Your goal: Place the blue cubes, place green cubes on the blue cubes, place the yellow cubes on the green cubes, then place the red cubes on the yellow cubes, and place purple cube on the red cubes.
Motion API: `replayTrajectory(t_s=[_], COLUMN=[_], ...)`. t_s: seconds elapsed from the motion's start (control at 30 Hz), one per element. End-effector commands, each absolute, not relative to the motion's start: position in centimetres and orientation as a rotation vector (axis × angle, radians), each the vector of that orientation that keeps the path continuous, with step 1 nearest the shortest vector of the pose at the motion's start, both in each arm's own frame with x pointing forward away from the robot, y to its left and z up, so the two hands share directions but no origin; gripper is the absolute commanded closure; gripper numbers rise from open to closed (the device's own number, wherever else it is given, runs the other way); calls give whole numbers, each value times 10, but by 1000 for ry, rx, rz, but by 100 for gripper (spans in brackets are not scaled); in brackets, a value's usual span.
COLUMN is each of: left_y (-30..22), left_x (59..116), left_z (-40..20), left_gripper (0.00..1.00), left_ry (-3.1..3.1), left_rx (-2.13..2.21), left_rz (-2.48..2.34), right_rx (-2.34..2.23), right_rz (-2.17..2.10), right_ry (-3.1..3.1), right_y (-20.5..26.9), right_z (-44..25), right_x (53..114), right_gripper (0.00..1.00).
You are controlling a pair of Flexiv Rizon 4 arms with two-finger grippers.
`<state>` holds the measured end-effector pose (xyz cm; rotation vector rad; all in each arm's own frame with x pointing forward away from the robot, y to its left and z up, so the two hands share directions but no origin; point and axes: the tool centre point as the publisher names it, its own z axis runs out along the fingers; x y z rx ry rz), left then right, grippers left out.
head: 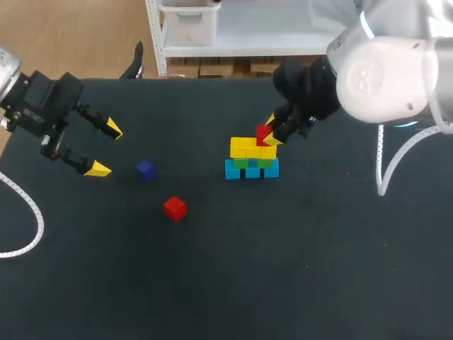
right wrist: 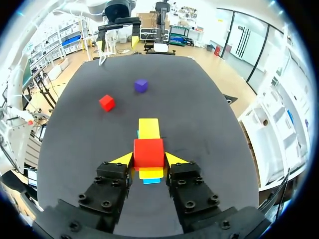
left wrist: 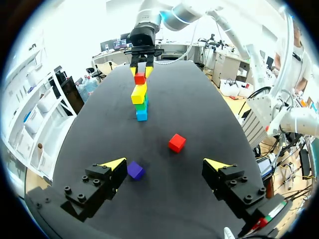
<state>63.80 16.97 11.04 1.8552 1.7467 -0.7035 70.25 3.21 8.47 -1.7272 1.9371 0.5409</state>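
Note:
A stack stands mid-table: blue cubes [head: 252, 170] at the base, green cubes [head: 241, 163] on them, yellow cubes [head: 245, 148] on top. My right gripper [head: 271, 130] is shut on a red cube [head: 263, 134] held over the right end of the yellow row; the red cube [right wrist: 148, 152] fills the gap between its yellow tips, above the yellow cubes [right wrist: 148, 128]. A second red cube [head: 175, 207] and a purple cube [head: 146, 170] lie loose to the left. My left gripper [head: 105, 148] hangs open at the far left, with the purple cube [left wrist: 135, 170] just ahead of one finger.
The dark table [head: 283, 269] has bare room in front of the stack and to its right. The loose red cube [left wrist: 176, 143] lies between my left gripper [left wrist: 167, 167] and the stack [left wrist: 140, 99].

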Motion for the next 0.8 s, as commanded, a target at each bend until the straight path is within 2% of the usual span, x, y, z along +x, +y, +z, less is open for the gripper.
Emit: replayTrajectory(t_s=[0.03, 0.8], left_y=[171, 171], left_x=[638, 638], left_z=[110, 110], left_gripper=[0, 0], left_ry=[1741, 1741], left_rx=[1856, 1856], left_rz=[-705, -705], right_rx=[-1731, -1736], right_rz=[544, 542], right_ry=[1938, 1949], right_y=[34, 36], right_z=[84, 80], right_x=[705, 707], right_gripper=[100, 100])
